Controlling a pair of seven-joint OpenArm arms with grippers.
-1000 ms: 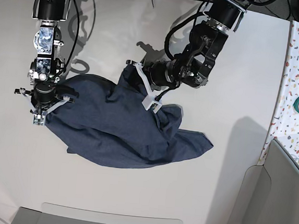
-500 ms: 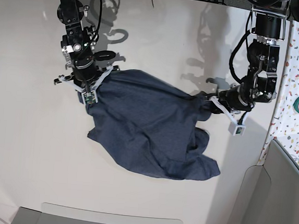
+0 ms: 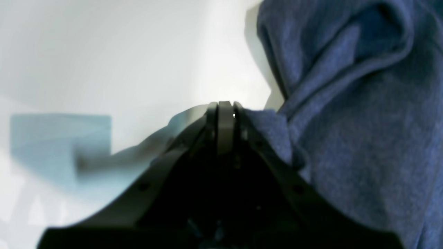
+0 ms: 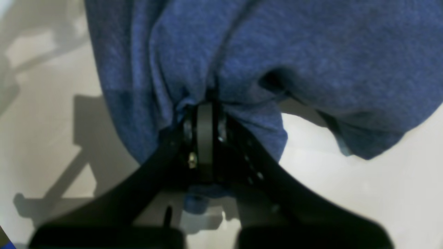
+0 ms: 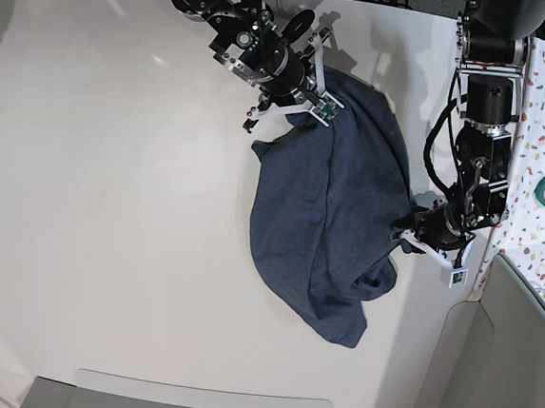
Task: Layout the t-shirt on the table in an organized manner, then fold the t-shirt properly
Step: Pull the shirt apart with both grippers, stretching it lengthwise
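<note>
The wide matte white bench [image 5: 111, 199] carries my dark navy heathered cotton t-shirt [image 5: 328, 218], bunched right of centre. It looks light, limp and prone to sagging, so I judge hems or shoulder seams the best holds. My right end effector [image 5: 295, 106] pinches its far edge; my left end effector [image 5: 432, 239] is clamped on its right edge. Sleeves, collar and any lettering are hidden in folds.
</note>
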